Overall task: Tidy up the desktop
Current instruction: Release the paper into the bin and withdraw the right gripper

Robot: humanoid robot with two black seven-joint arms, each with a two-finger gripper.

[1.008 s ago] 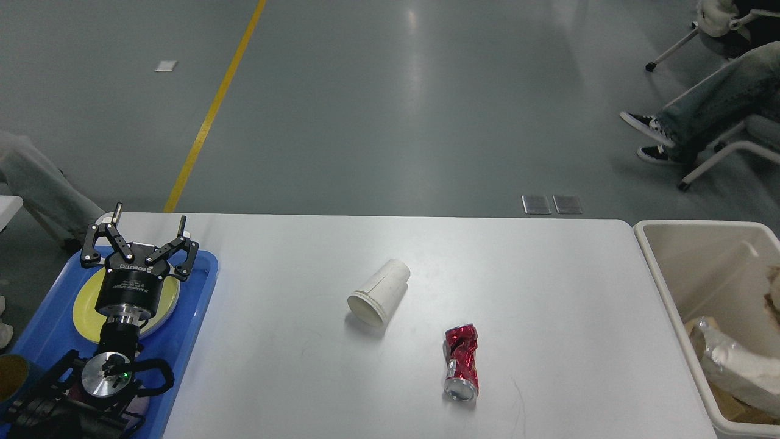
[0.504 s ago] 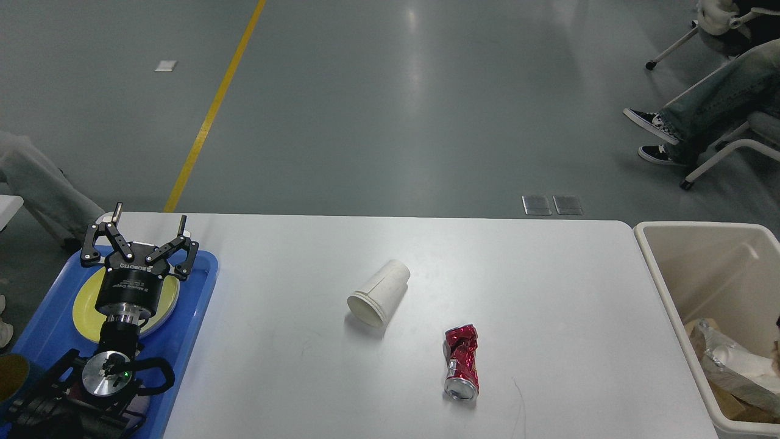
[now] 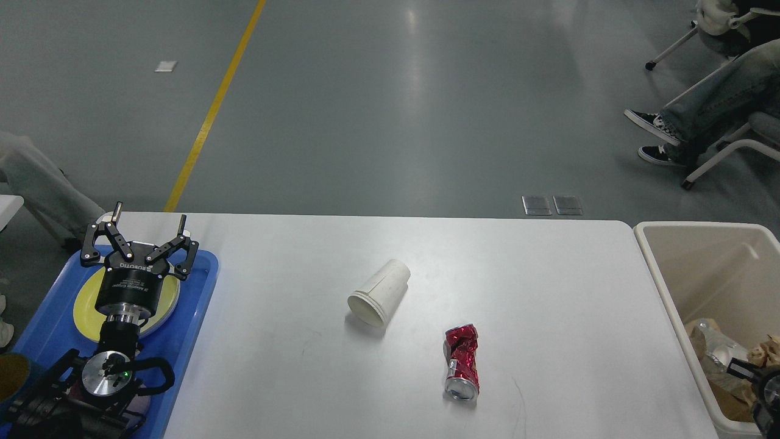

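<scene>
**Desktop, two items left to clear**

Desktop [image 3: 548,292]: fills the lower frame. Paper cup [image 3: 378,292] on its side at centre; it may roll if nudged. Crushed can [image 3: 461,362] nearby; uneven, may slip. Left gripper [image 3: 146,235]: spread wide, empty, over blue tray [image 3: 201,292]. Right gripper [image 3: 762,381]: newly in view over beige bin [image 3: 664,286]; fingers unreadable.

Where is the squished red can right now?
In the head view, the crushed red metal can lies on the white desktop, right of centre near the front edge, just right of the tipped-over white paper cup.
</scene>
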